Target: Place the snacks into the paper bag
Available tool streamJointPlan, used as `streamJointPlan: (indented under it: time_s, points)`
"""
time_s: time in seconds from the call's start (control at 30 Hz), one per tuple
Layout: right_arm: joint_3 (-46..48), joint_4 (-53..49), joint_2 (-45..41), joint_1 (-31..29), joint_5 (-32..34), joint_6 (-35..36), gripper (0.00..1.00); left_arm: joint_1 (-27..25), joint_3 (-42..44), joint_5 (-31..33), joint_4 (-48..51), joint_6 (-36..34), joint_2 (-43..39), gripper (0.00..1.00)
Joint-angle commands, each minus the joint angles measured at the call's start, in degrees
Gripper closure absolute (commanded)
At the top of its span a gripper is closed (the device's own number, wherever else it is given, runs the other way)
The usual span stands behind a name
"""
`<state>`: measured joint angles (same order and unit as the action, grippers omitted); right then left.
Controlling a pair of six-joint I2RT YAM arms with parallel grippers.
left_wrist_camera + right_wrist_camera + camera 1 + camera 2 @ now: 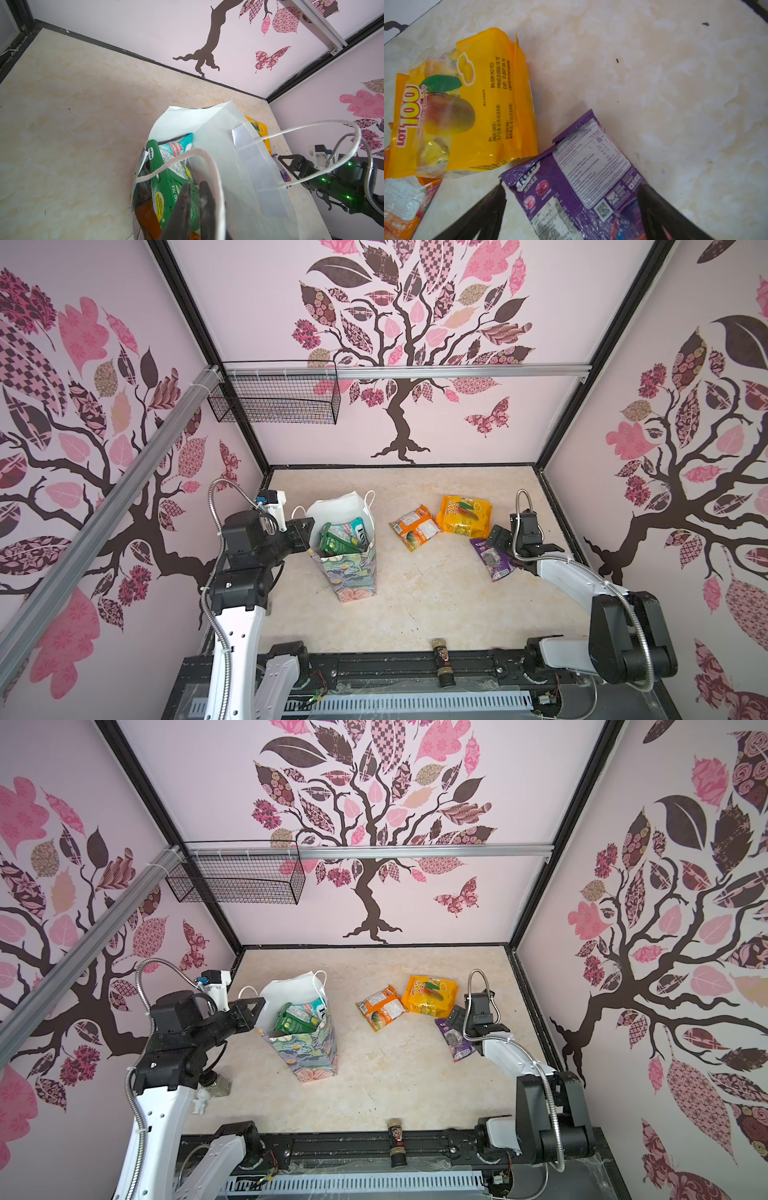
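Snacks [430, 996]: green packet [338, 541] inside paper bag [353, 576], upright left of tabletop [436, 605] middle; orange packet [415, 529], yellow packet [465, 514], purple packet [492, 562] toward right edge. Left gripper [195, 184] pressed together at bag's rim; right gripper [571, 187] spread, straddling purple packet.

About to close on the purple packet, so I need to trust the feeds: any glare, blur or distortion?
Right wrist: purple packet sharp, logo readable, slight glare on its foil; right gripper's fingers dark and soft. Left wrist: left gripper's fingers blurred near the lens, paper bag's white inside bright. Both top views: wide-angle bending of the walls, light even.
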<state>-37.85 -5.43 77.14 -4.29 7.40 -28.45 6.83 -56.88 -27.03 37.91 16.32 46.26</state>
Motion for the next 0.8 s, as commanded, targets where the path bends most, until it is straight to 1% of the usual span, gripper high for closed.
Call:
streamJointPlan:
  time_s: [0.0,0.1,0.23,0.33,0.4,0.53,0.57,0.67,0.7,0.77]
  points:
    - [0.21,1.74,3.36,0.37,-5.67,-0.31,0.0,0.27,-0.92,0.93,-0.03,-1.11,-0.26,0.86]
    - [1.72,3.12,3.65,0.39,-11.33,-0.92,0.01,0.28,-0.79,0.49,-0.44,-0.77,0.28,0.87]
    - [3.7,3.23,2.1,0.42,-16.5,-2.18,0.01,0.3,-0.95,0.97,-0.14,-0.76,0.19,0.86]
    - [4.34,1.06,0.17,0.41,-20.27,-2.92,0.01,0.29,-0.86,1.32,0.01,-0.77,0.16,0.87]
    - [6.08,1.14,-2.34,0.28,-22.62,-4.63,0.01,0.28,-0.77,1.19,-0.2,-0.72,0.18,0.87]
    - [11.1,2.78,-9.26,-0.59,-25.18,-8.56,0.0,0.29,-0.6,0.95,-0.47,-0.41,0.4,0.87]
    - [12.91,4.02,-11.24,-1.61,-25.37,-9.91,0.01,0.28,-0.6,0.87,-0.58,-0.28,0.41,0.87]
    - [15.56,4.87,-14.85,-7.54,-22.6,-12.9,0.01,0.29,-0.47,0.66,-0.74,-0.23,0.41,0.87]
    - [15.78,4.86,-15.08,-9.31,-21.94,-13.75,0.01,0.24,-0.53,0.69,-0.78,-0.22,0.43,0.87]
    - [16.58,6.34,-14.51,-10.86,-22.59,-15.53,0.0,0.22,-0.44,0.69,-0.78,-0.23,0.34,0.87]
